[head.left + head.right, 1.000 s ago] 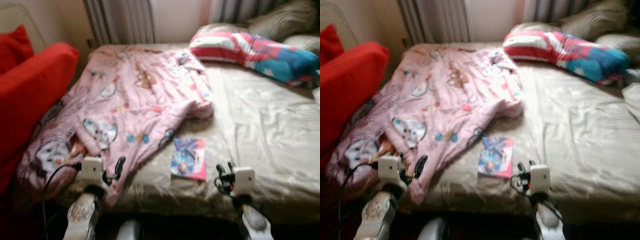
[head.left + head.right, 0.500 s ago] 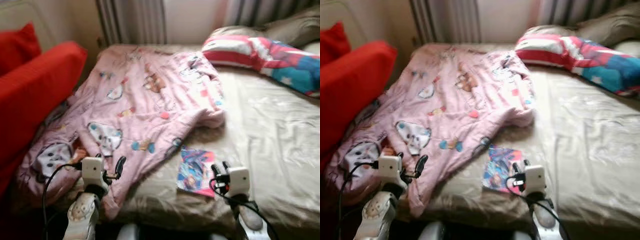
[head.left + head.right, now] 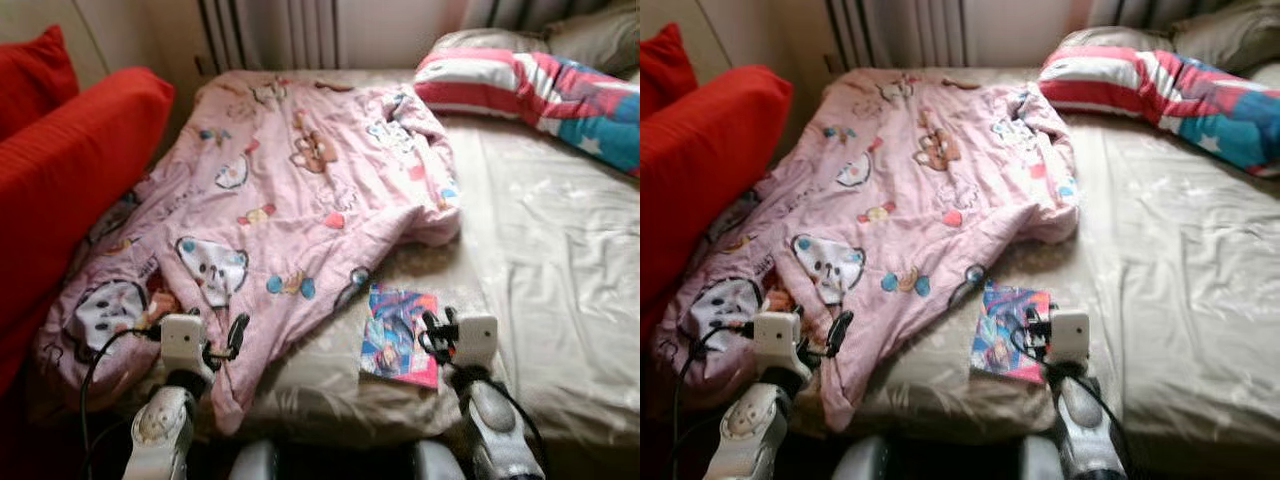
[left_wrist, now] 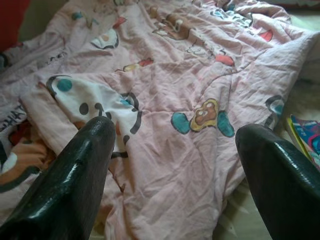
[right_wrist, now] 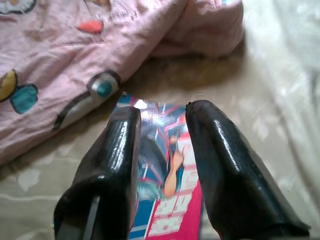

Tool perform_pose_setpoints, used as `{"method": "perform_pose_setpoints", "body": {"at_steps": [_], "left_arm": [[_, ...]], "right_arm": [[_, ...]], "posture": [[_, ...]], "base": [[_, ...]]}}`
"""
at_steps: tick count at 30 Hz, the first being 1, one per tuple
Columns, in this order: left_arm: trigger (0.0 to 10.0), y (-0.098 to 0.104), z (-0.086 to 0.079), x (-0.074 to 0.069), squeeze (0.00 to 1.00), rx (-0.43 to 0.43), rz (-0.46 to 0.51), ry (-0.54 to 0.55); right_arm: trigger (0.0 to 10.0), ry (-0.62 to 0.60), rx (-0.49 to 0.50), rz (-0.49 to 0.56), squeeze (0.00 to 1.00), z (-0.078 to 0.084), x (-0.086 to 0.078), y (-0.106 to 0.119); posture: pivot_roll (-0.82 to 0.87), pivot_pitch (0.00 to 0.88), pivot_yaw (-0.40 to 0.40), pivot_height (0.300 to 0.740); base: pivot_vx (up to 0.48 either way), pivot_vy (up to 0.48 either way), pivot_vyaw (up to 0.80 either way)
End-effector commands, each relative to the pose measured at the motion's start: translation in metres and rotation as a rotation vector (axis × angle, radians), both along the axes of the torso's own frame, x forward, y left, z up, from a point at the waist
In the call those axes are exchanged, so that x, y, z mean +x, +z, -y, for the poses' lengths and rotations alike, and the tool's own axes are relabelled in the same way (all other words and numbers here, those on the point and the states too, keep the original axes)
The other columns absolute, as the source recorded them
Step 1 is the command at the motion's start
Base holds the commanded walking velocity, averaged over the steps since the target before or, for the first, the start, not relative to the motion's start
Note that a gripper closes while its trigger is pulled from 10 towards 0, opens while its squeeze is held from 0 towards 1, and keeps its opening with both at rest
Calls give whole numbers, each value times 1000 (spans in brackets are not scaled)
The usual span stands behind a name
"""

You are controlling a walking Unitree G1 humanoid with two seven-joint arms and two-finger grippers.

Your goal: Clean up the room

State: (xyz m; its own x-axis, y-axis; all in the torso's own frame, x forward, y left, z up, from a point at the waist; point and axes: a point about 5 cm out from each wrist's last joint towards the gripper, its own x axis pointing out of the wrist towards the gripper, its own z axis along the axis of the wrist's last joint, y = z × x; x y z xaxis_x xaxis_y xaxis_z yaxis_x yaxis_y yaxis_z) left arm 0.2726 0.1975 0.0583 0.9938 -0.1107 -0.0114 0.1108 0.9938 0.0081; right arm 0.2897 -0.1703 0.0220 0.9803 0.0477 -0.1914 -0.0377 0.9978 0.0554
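Observation:
A colourful picture book (image 3: 392,330) lies flat on the beige bed sheet (image 3: 560,260) near the bed's front edge. Just beside it is the lower corner of a rumpled pink cartoon-print blanket (image 3: 290,190). My right gripper (image 3: 432,335) hovers over the book's right side. In the right wrist view its fingers (image 5: 120,150) stand a little apart, open, with the book's cover (image 5: 160,135) showing between them. My left gripper (image 3: 238,335) hangs wide open over the blanket's lower left part (image 4: 200,90), holding nothing.
A red, white and blue striped pillow (image 3: 540,90) lies at the bed's back right. A red sofa with a cushion (image 3: 70,170) stands close along the bed's left side. Curtains are behind the bed.
The camera has come closer to the bed. My right gripper has moved left and forward, from beside the book to over its right edge. The left arm has kept its pose.

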Motion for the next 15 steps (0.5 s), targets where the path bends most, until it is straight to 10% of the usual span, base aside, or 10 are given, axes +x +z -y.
{"method": "perform_pose_setpoints", "body": {"at_steps": [1,2,12,13,15], "left_arm": [[10000,3,-3,0,0,6,-3,-7],[10000,4,-2,1,0,7,0,-14],[10000,26,2,10,0,12,46,-48],[10000,29,-1,10,0,13,52,-39],[10000,31,-3,9,0,15,56,-35]], "right_arm": [[10000,-15,22,-33,553,-1,1,-3],[10000,-11,25,-38,1000,-2,3,-3],[10000,-58,45,-90,1000,-8,19,1],[10000,-68,56,-91,420,-9,21,2],[10000,-70,59,-92,420,-9,22,2]], "posture": [[10,166,102,618],[12,171,102,618],[74,274,126,618],[80,295,130,618],[86,312,132,618]], "base": [[0,0,0],[0,0,0],[0,0,0],[0,0,0],[0,0,0]]}}
